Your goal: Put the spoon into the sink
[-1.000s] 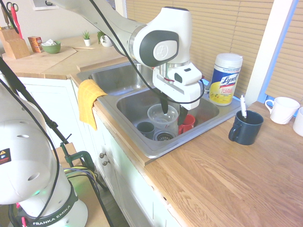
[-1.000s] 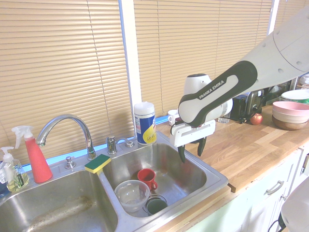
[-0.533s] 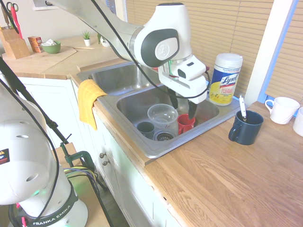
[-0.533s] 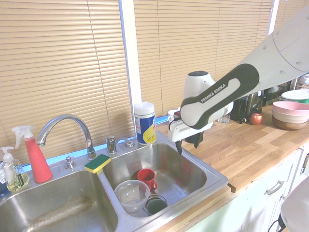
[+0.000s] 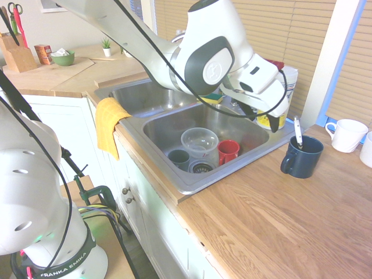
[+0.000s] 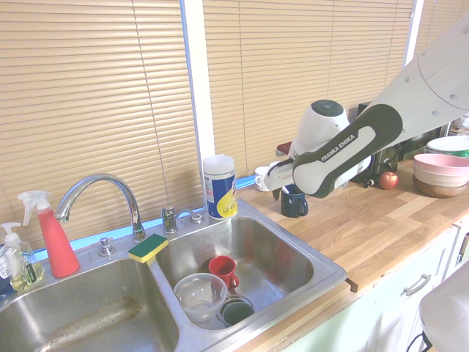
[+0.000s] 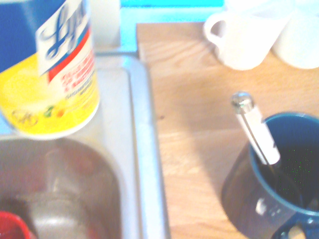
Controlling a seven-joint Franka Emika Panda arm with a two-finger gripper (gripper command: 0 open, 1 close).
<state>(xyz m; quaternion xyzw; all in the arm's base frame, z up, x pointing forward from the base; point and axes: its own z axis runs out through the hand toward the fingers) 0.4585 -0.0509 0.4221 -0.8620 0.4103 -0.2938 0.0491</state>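
Right now your jaws stand wide and empty above the sink's far rim, beside the wipes canister. Your spoon stands upright in the dark blue mug on the counter, just past that rim.

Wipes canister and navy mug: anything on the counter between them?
Nothing. In the wrist view only the sink rim and bare wooden counter separate the wipes canister from the navy mug, which holds the spoon.
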